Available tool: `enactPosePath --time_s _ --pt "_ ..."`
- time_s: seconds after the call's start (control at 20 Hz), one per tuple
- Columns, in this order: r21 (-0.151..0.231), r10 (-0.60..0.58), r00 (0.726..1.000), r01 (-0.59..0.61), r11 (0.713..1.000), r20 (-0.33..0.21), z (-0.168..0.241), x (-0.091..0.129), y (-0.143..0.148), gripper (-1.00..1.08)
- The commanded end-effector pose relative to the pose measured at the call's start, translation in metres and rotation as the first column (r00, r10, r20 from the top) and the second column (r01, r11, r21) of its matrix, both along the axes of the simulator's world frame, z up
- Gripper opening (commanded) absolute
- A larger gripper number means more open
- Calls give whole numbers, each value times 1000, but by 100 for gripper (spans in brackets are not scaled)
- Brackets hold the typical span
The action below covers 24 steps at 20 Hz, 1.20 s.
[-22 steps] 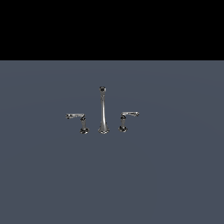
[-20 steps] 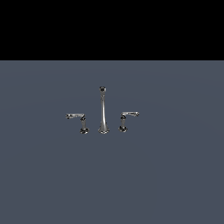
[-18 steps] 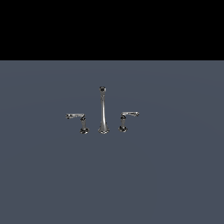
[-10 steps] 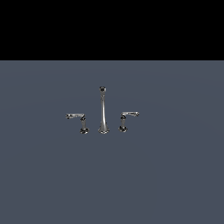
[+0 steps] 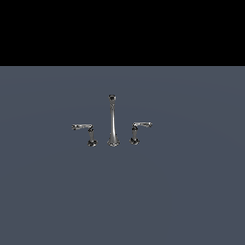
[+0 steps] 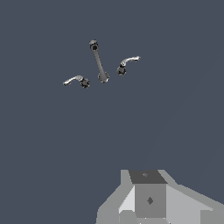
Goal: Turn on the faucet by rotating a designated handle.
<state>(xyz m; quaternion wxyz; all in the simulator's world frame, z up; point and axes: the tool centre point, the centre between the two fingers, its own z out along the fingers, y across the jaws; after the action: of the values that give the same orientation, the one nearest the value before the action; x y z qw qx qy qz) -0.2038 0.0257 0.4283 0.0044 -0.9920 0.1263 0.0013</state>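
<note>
- Standing near the centre of the grey tabletop (image 5: 57,191), the faucet (image 5: 113,125) is seen as three separate chrome pieces in a row: a tall thin spout (image 5: 112,119) in the middle and a short lever on each side.
- The handle (image 5: 139,130) judged to be the designated one is placed at 3 o'clock from the spout in the exterior view; its arm is the shorter and its post the stubbier and darker, with the arm pointing away from the spout.
- The twin lever (image 5: 85,131) sits at 9 o'clock from the spout, its longer arm likewise pointing outward, so each lever is probably left room to swing without meeting the spout.
- In the wrist view the same three pieces are seen well apart from the gripper (image 6: 148,199), with the handle (image 6: 126,64) beside the spout base.
- Only a finger of the gripper, with its dark tip, is shown at the frame edge, so how far the jaws are parted cannot be told, and nothing is seen held.
- No arm is visible in the exterior view, and no contact with the handle is made yet; the approach is judged not yet begun.
</note>
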Motion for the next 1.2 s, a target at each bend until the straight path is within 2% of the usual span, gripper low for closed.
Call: enactPosePath --time_s 0.0,0.25,0.55,0.85,1.15 --pt "0 -62 998 62 998 0 -18 14 3 -100" --pt "1 -191 982 191 982 -1 -54 44 7 -100" --pt "1 -340 940 340 940 -2 -97 81 6 -100" --pt "1 -473 881 473 881 -3 -138 116 0 -100" --pt "0 -594 804 594 804 -3 -178 148 -11 -100"
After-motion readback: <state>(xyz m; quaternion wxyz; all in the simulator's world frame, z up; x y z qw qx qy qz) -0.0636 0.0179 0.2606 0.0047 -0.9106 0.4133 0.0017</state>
